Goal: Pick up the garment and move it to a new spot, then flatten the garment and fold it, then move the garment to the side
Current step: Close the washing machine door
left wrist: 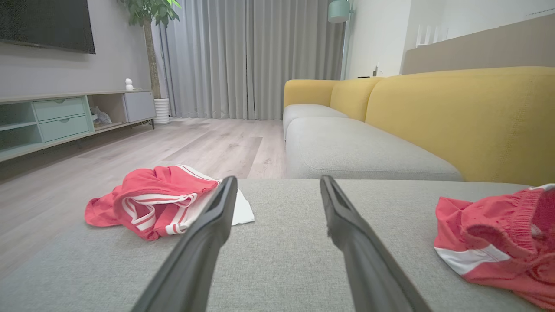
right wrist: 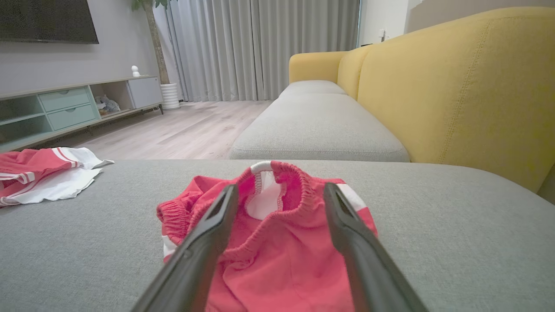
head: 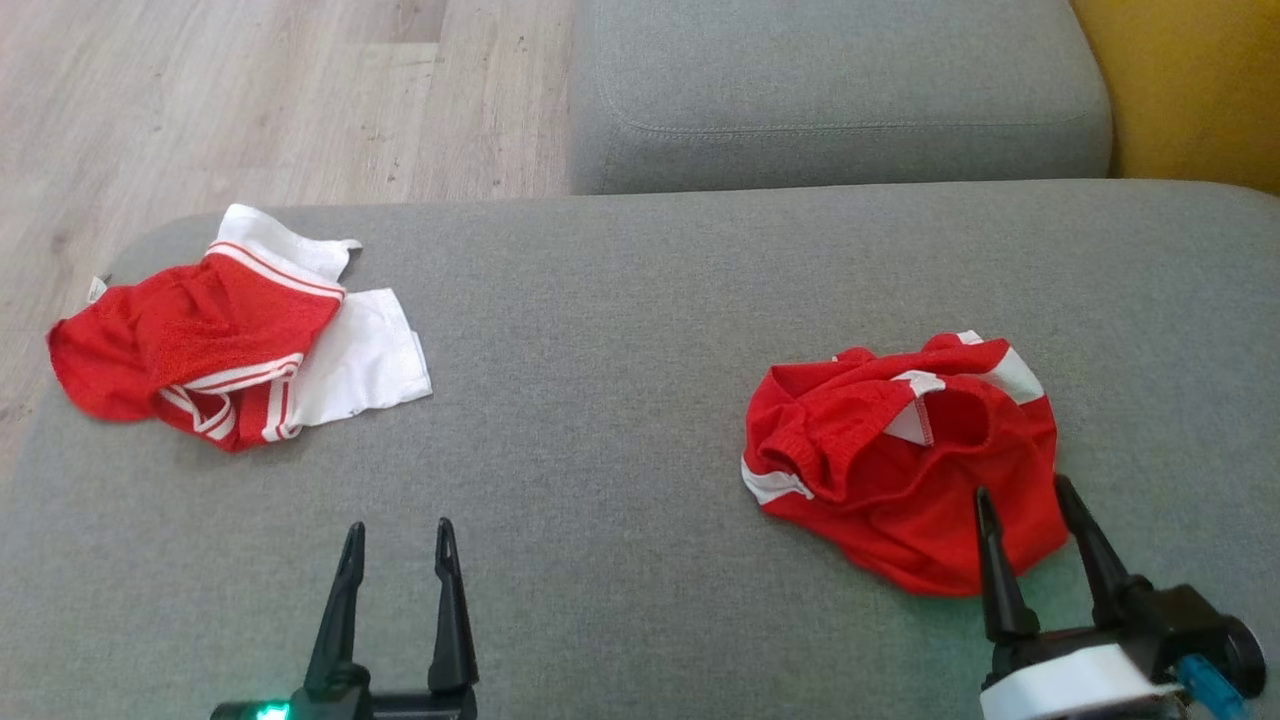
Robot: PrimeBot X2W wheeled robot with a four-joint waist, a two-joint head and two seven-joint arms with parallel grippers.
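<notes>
Hovering lower right, right gripper (head: 1022, 485) gapes empty over the crumpled red shorts (head: 880, 450), probably soft, light, floppy; best pinch that bunched waistband (right wrist: 299, 184)

I read the right claw (right wrist: 281, 188) spread wide, its prongs framing a crumpled red garment (right wrist: 277, 255) on the grey sofa seat (right wrist: 433, 225). Contact unclear. A second red-and-white garment (right wrist: 39, 175) lies well apart, left.

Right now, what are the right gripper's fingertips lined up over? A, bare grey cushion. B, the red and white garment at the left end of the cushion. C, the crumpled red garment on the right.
C: the right gripper stands open with its fingertips over the near edge of the crumpled red garment; the red and white garment lies well off to the left.
</notes>
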